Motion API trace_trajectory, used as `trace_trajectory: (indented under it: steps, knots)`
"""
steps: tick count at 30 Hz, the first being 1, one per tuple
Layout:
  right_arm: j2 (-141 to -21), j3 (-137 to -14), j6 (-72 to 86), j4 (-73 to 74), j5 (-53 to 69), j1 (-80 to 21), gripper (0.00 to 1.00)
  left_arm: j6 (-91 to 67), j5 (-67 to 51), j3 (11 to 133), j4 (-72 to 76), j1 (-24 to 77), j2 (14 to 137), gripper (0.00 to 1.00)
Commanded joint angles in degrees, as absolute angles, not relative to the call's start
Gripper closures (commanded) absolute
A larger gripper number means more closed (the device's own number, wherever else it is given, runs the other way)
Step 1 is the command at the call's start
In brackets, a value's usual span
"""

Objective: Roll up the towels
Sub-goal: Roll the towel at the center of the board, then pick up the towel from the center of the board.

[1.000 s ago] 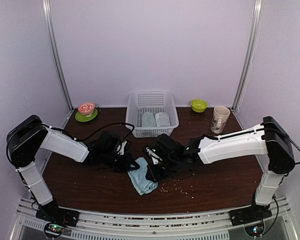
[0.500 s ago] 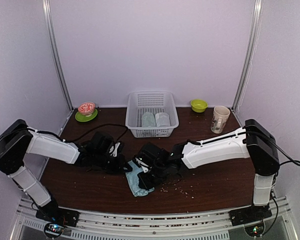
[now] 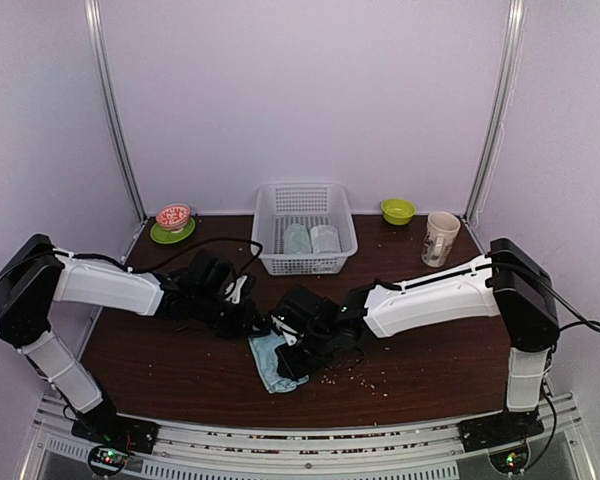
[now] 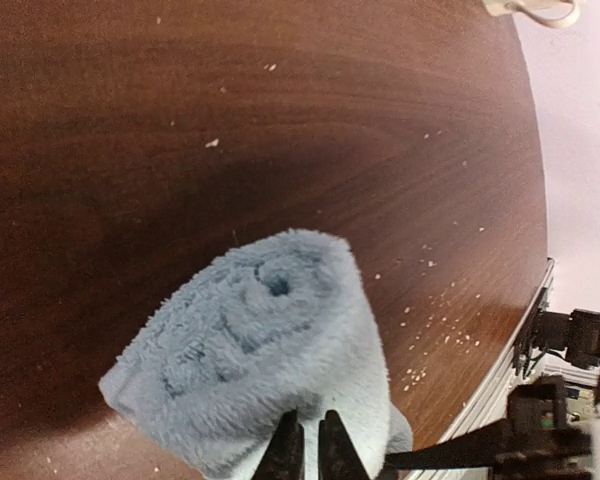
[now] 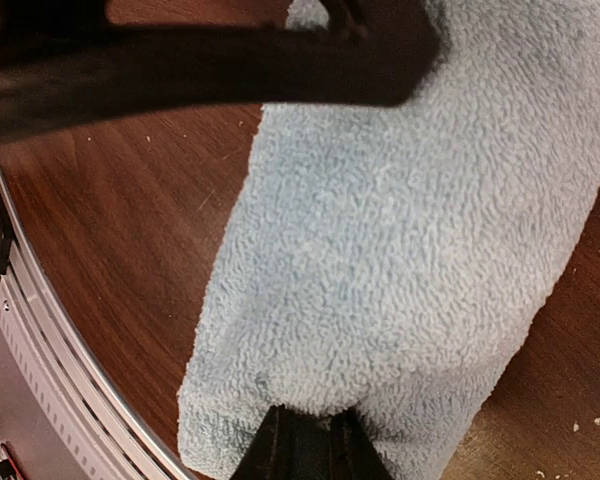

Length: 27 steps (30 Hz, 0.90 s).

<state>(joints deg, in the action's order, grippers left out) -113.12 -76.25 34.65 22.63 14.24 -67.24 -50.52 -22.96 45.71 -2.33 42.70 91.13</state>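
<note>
Dark brown wood-grain tabletop (image 3: 430, 350), glossy. It sits inside a booth of plain pale lilac walls (image 3: 300, 100) with metal rails in the back corners. Pale crumbs (image 3: 365, 375) are scattered on the wood.

White plastic lattice basket (image 3: 303, 228) stands at the back centre; I place everything from it. Inside the basket are two upright rolls side by side, the pale green towel (image 3: 297, 238) and the greyish-white towel (image 3: 325, 238). Left of the basket is a green plate (image 3: 170, 233) carrying a small red bowl. Right of it are a green bowl (image 3: 398, 210) and, further right, a cream mug (image 3: 441, 237).

The light blue towel (image 3: 270, 362) lies on the bare wood on the near side of the basket, well apart from it. It is a thick, loose roll of fluffy fleece with a nubby pile. Its long axis runs from the basket side toward the near edge, slanting a little. The left wrist view shows one spiral end, with the layers coiled around a small hollow.

Left end effector (image 4: 306, 445): fingers drawn almost together, tips on the roll's fleece, a sliver of blue between them.

Right end effector (image 5: 308, 432): fingers slightly open, tips resting over the towel's near end at the bottom of its view. A dark bar crosses the top of that view; I can't tell what it is.
</note>
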Motion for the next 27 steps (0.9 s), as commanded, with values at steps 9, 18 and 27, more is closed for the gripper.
trace_trajectory:
  steps: [9, 18, 27]
  knots:
    - [-107.96, -73.03, 34.28, 28.72, 14.19, -67.31, 0.59, -50.4, -20.76, 46.33, 1.38, 42.01, 101.1, 1.0]
    - [-104.39, -69.74, 41.23, 19.6, 19.57, -59.71, 0.36, -50.49, -19.26, 41.09, 2.97, 42.01, 99.34, 1.0]
    - [-111.11, -71.13, 46.11, 12.56, 27.57, -57.71, 0.3, -49.84, -16.86, 37.53, 1.98, 42.01, 95.98, 1.0]
